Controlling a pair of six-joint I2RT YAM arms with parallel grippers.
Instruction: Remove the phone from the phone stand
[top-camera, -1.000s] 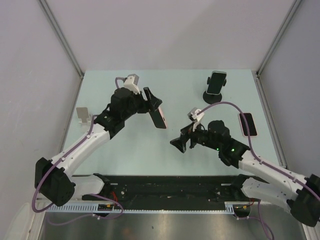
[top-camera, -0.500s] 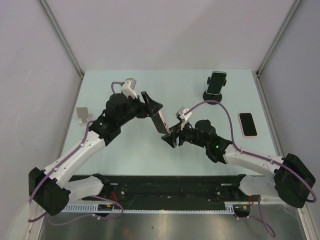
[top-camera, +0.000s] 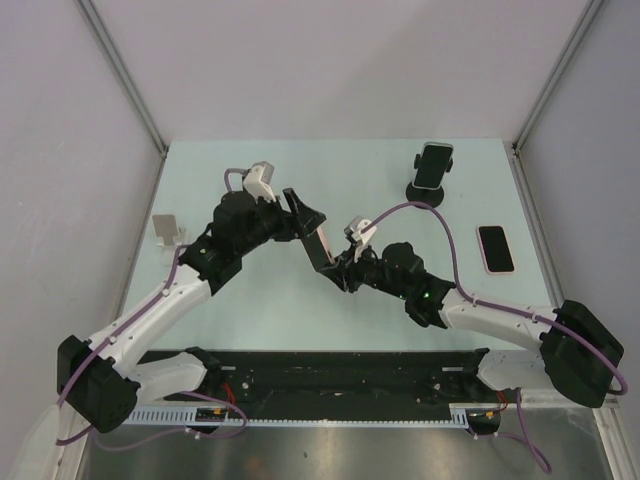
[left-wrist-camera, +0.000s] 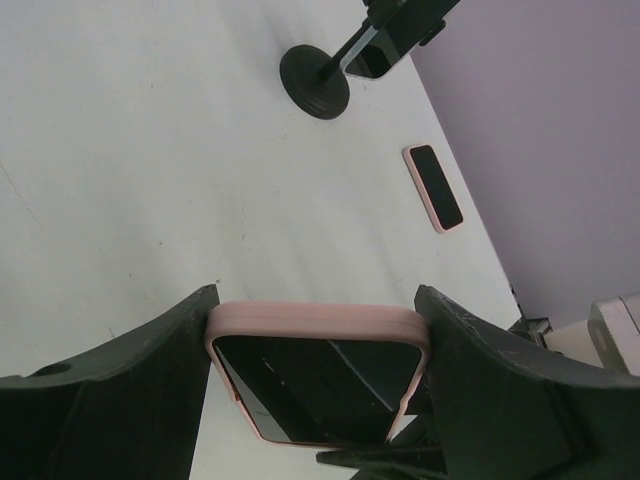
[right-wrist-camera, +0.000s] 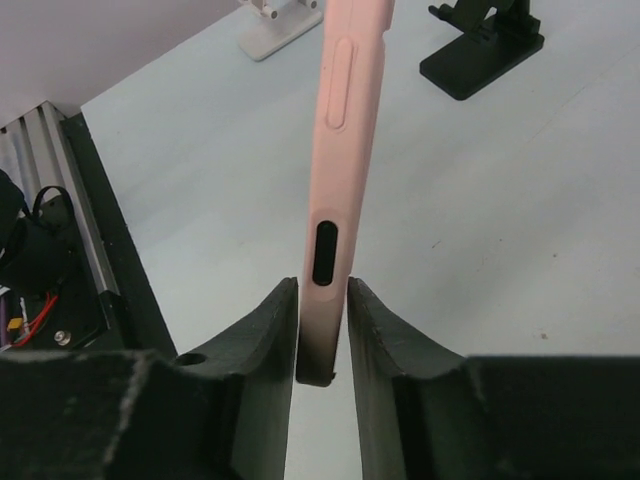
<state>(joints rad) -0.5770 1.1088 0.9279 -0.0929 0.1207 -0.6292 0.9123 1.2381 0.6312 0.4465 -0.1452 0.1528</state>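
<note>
Pale mint desk (top-camera: 270, 295) inside a booth w/ plain grey walls. The pink-cased phone (top-camera: 319, 247) is up in the air over the middle of the desk, off any stand, tilted, caught btwn both arms. Left hand (left-wrist-camera: 315, 295) is spread wide and clamps the phone across its width, one finger on each long edge, dark screen facing the wrist cam. Right hand (right-wrist-camera: 322, 285) is nearly closed, gripping the phone's bottom end edge-on, w/ its fingers against the front and back faces.

Far right: a 2nd phone (top-camera: 434, 165) sits upright in a black stand (top-camera: 425, 194). A 3rd phone (top-camera: 495, 248), also pink-cased, lies flat near the desk's right edge, well apart from both hands. A small white stand (top-camera: 167, 231) is at the left edge.
</note>
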